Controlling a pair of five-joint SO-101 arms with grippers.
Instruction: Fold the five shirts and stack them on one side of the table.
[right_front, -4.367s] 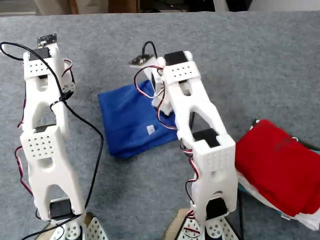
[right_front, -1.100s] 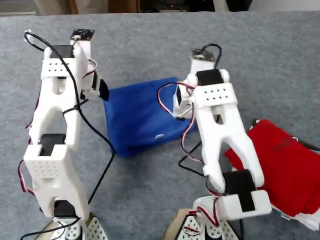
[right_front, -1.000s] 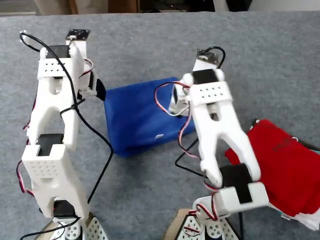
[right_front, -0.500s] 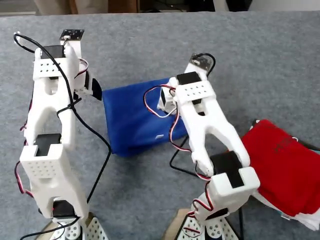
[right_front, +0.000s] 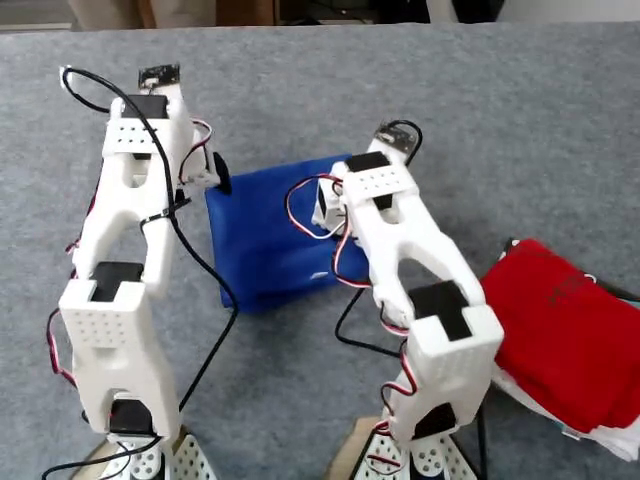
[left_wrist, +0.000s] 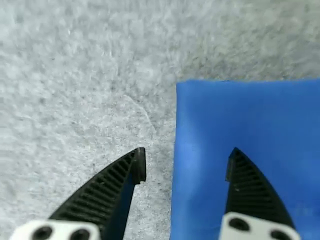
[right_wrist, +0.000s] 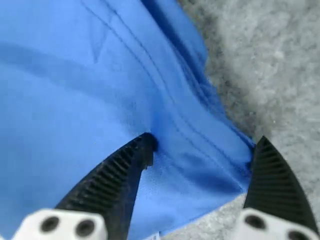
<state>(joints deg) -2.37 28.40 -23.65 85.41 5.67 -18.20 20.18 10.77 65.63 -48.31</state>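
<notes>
A folded blue shirt (right_front: 268, 235) lies on the grey table between the two arms. My left gripper (left_wrist: 187, 162) is open at the shirt's far left corner, one finger over the carpet and the other over the blue shirt (left_wrist: 250, 125). My right gripper (right_wrist: 202, 150) is open and straddles the right edge of the blue shirt (right_wrist: 75, 90). In the high view the left gripper (right_front: 215, 175) and the right gripper (right_front: 330, 205) stand at opposite sides of the shirt. A red folded shirt (right_front: 560, 330) tops a stack at the right edge.
Under the red shirt lie white and teal shirts (right_front: 600, 435) at the table's right side. The table's far edge (right_front: 320, 25) runs along the back. Cables (right_front: 210, 280) hang from both arms over the grey cloth.
The left arm has swung right, back to the shirt's left corner. The right arm has shifted slightly right and lower over the shirt's right edge. The shirt has barely moved.
</notes>
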